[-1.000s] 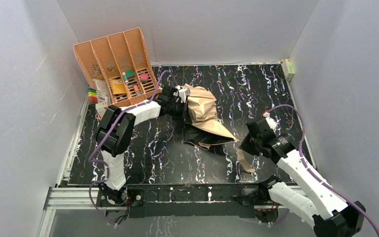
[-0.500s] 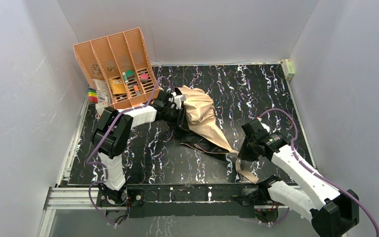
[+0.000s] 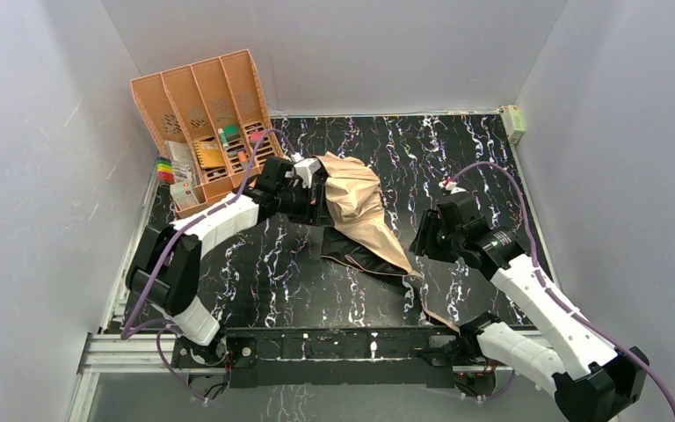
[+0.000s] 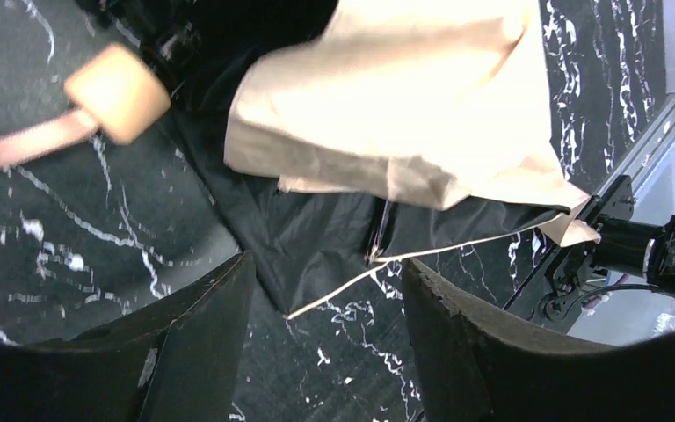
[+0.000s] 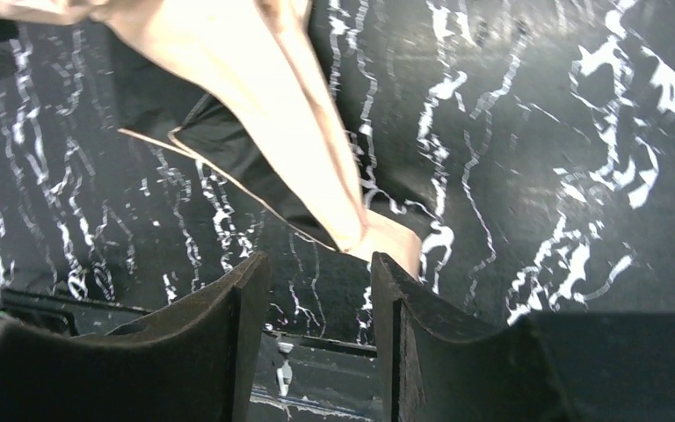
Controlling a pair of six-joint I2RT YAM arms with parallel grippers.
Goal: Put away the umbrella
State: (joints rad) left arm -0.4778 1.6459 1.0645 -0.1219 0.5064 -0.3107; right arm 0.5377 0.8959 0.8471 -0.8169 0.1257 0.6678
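Note:
The umbrella (image 3: 358,200) lies half collapsed on the black marble table (image 3: 457,158), peach fabric on top and dark lining (image 3: 360,257) spread toward the front. Its tan strap (image 3: 437,309) trails near the front edge. My left gripper (image 3: 315,195) hovers at the umbrella's left side, open. In the left wrist view the left gripper (image 4: 325,334) has only table and a lining edge (image 4: 316,237) between its fingers, and the tan handle (image 4: 119,83) lies apart. My right gripper (image 3: 422,239) is open beside the fabric's pointed end (image 5: 352,233); the right wrist view shows the right gripper (image 5: 321,308) holding nothing.
An orange slotted organizer (image 3: 206,105) leans at the back left with stationery in it, and coloured markers (image 3: 166,168) lie beside it. A small pale box (image 3: 514,121) sits in the back right corner. White walls close three sides; a metal rail (image 3: 316,345) runs along the front.
Both grippers have gone from shut to open and let go of the umbrella. The right gripper has drawn up and back from the strap. The left arm's elbow has dropped to the left.

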